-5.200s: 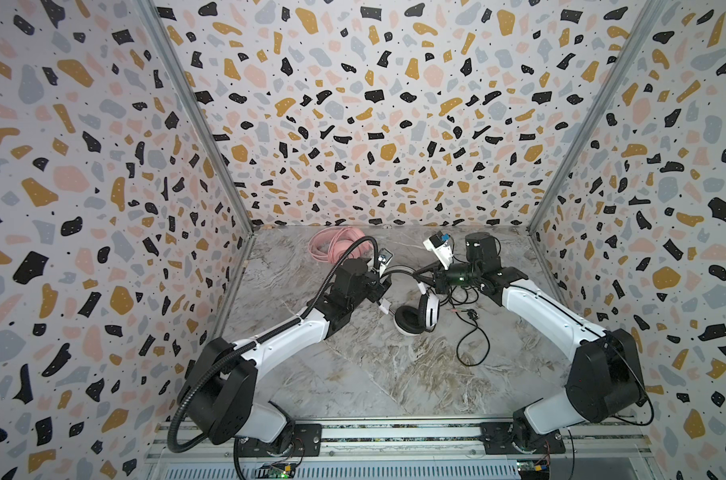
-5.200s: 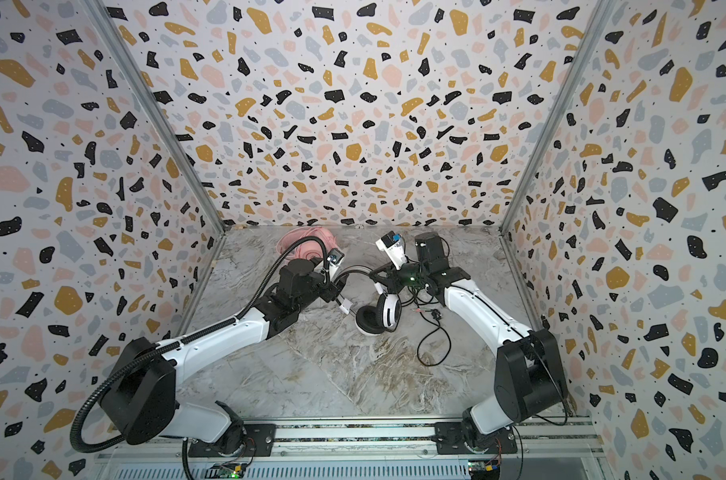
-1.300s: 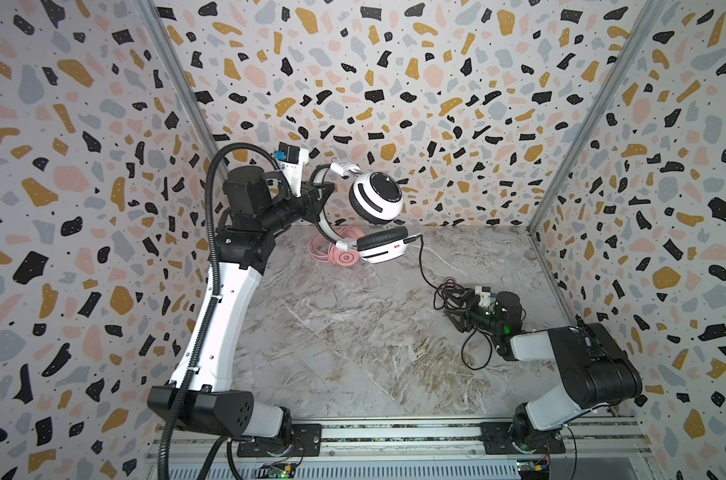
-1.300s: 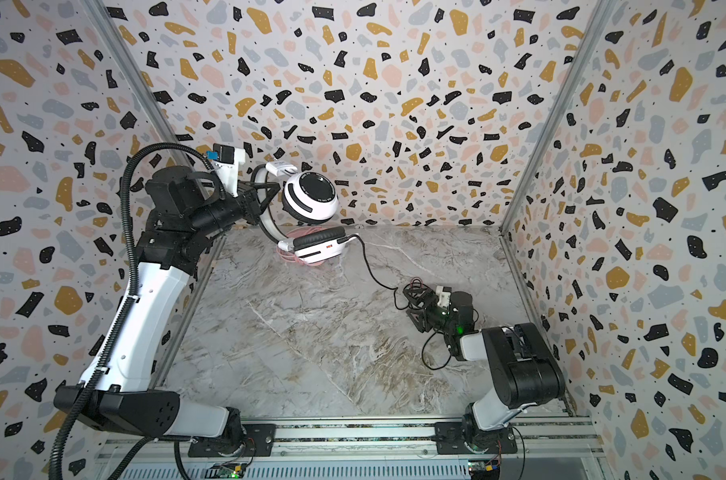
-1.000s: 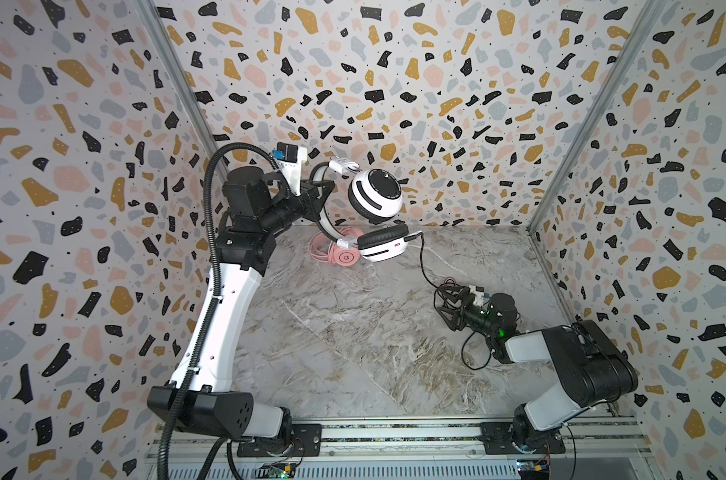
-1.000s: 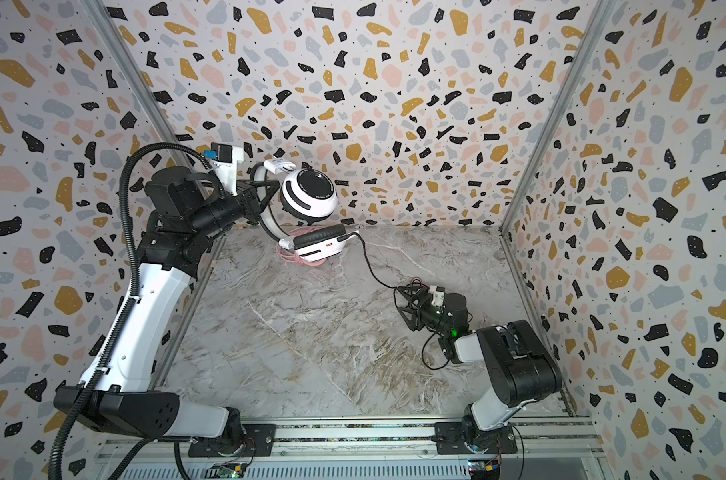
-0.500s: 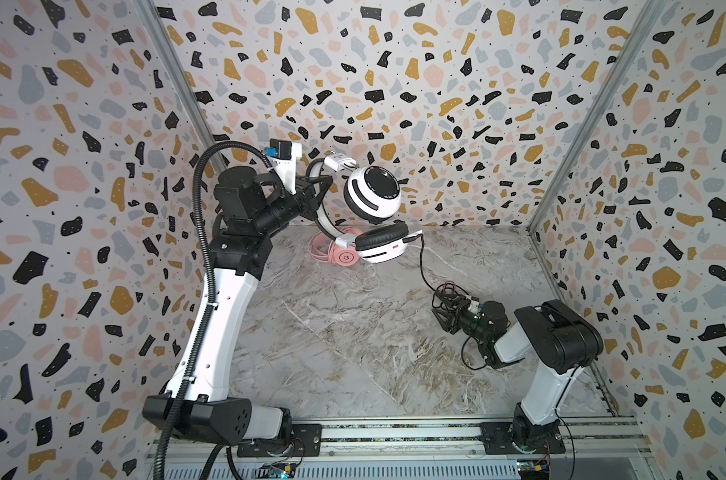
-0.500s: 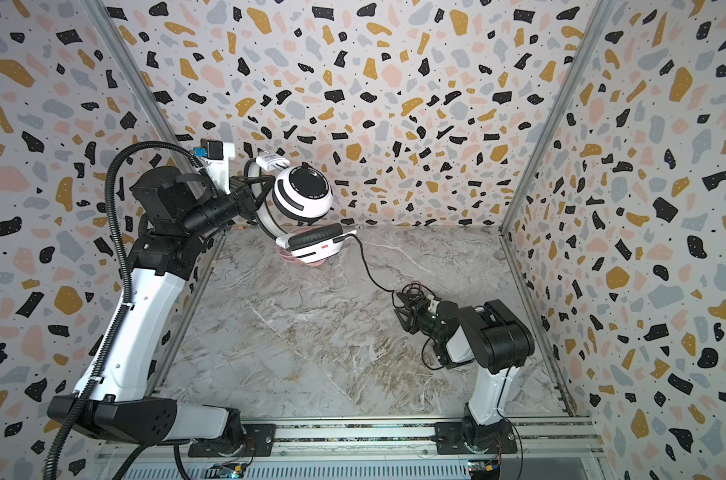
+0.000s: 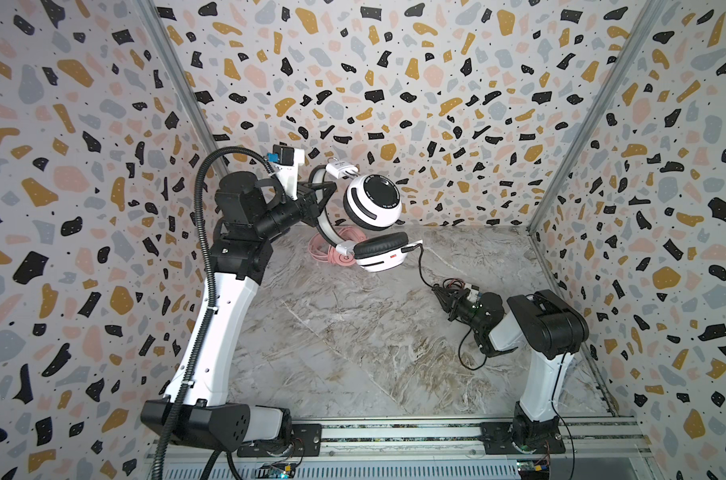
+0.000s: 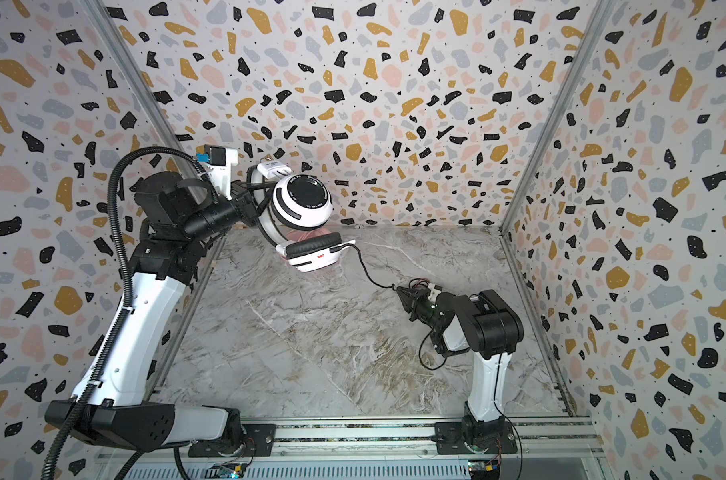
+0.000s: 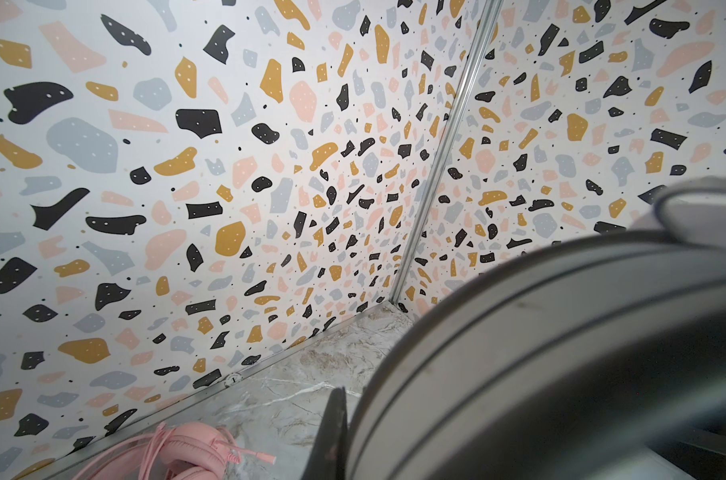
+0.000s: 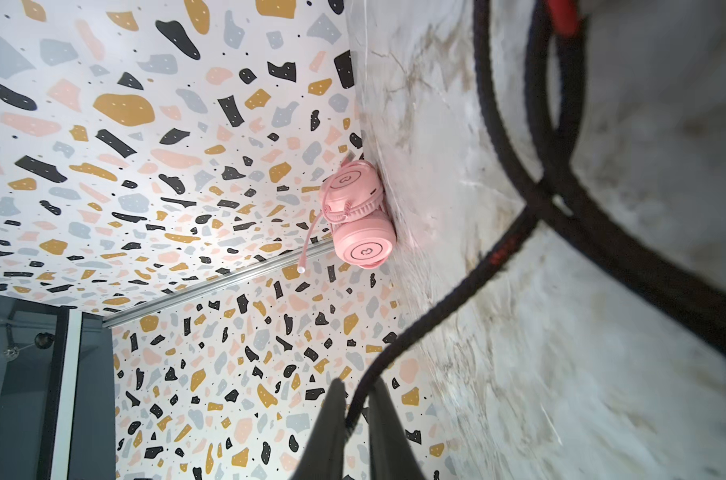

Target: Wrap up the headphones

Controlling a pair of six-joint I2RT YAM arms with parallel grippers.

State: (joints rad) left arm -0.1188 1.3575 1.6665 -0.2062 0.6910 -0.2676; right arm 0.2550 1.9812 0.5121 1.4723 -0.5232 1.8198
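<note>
right wrist view: right claw (image 12: 358, 388) closes in on the black cord (image 12: 477, 272), left claw (image 9: 321, 198) clamps the white headset (image 9: 372, 202) aloft; winding likely comes next.

Two dark fingers (image 12: 327, 432) close in on the black cord (image 12: 436, 318); pink headphones (image 12: 359, 216) rest on the marble tabletop (image 12: 519, 395) beside the wall (image 12: 145, 174).

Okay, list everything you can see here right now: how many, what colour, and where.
white headphones: one, white and black, held up at back left.
black cord: one, black, from lower earcup down to right pincer, slack on table.
pink headphones: one, pink, at back left of table.
table: one, grey marble pattern, under everything.
walls: three, speckled terrazzo, around table.
left pincer: one, black, shut on white headphones' headband.
right pincer: one, black, low over table, slightly open around black cord.
</note>
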